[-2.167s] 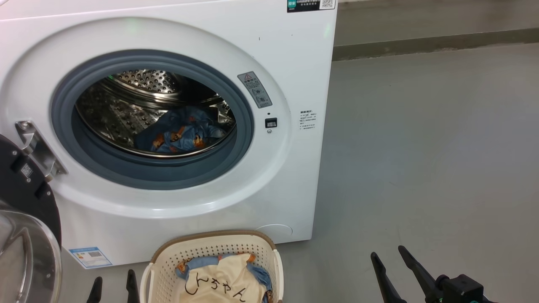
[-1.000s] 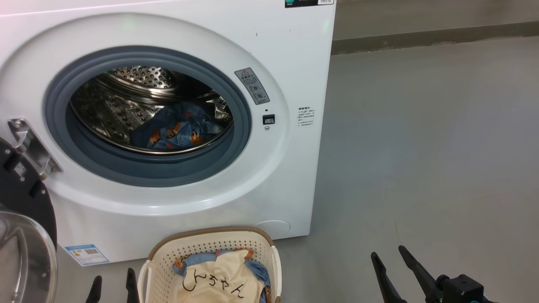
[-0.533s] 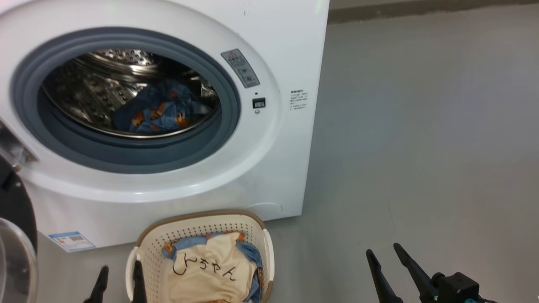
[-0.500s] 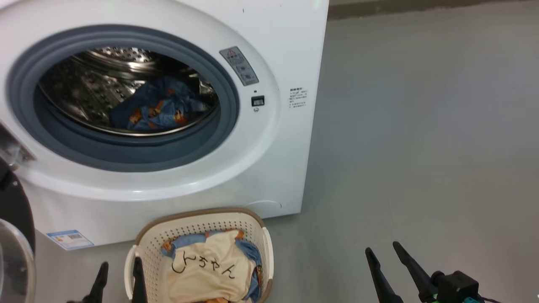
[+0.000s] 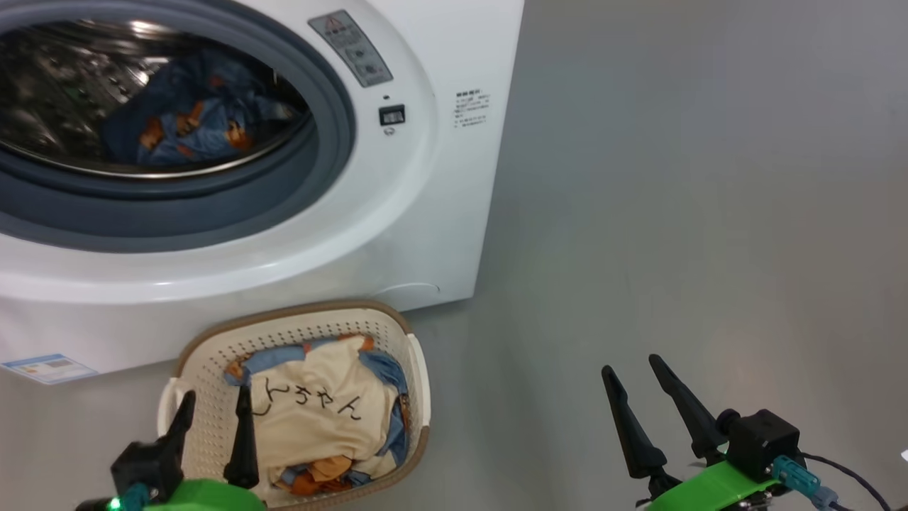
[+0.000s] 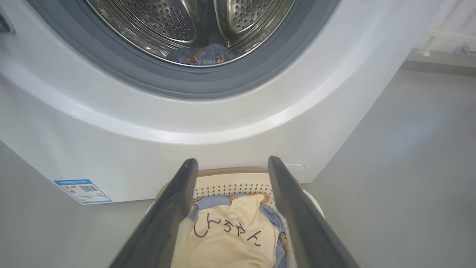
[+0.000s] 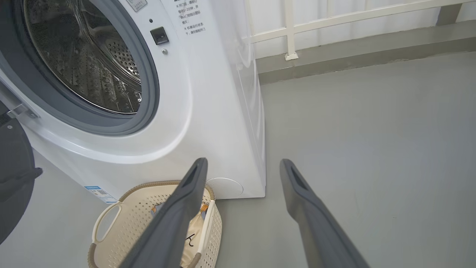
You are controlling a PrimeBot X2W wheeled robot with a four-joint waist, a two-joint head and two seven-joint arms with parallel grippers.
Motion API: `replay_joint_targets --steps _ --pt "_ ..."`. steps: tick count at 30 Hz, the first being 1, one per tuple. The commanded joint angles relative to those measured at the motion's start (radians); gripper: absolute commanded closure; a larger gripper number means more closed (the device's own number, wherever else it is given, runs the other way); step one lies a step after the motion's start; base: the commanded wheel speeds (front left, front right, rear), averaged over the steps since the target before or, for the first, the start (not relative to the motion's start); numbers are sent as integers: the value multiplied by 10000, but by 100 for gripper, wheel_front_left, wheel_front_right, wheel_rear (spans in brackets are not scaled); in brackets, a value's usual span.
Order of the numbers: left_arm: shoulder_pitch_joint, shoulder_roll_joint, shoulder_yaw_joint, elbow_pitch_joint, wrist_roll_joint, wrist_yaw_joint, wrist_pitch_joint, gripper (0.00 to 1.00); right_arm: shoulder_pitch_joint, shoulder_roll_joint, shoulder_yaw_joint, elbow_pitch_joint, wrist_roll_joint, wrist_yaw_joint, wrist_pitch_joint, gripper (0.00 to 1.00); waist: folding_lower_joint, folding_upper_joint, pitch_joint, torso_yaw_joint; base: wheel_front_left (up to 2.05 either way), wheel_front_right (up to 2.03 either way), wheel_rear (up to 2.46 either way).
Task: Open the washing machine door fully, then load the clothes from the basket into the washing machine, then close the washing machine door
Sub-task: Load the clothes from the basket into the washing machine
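Head camera has dipped and swung since a second ago, so the washing machine (image 5: 425,213) sits higher and further left in view; the basket (image 5: 298,313) hasn't shifted. Left gripper (image 5: 216,397) now hangs over its left side, fingers spread, empty. Right gripper (image 5: 630,365) wide apart over bare floor (image 5: 674,213). Cream garment (image 5: 319,419) in the basket, blue bear fabric (image 5: 184,121) in the drum. Washing machine door (image 7: 11,178) swung open.

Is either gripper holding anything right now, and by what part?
Nothing is held: the left gripper is open by the basket, the right gripper open over the floor.
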Motion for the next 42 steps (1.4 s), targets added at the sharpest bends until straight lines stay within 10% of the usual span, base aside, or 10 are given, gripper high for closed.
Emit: replay_joint_targets --steps 1,26,42 --pt "-580 97 296 311 141 -81 -65 0 -360 36 348 -237 -24 16 -119 0 0 -1 629 -422 0 0 0" --pt "-4969 601 454 7174 -99 219 578 0 -1484 46 794 -406 466 16 -119 0 0 -1 3125 -934 0 0 0" --pt "-7051 890 430 9150 -316 696 1082 0 -1955 47 1041 -478 681 16 -119 0 0 -1 4529 -1340 0 0 0"
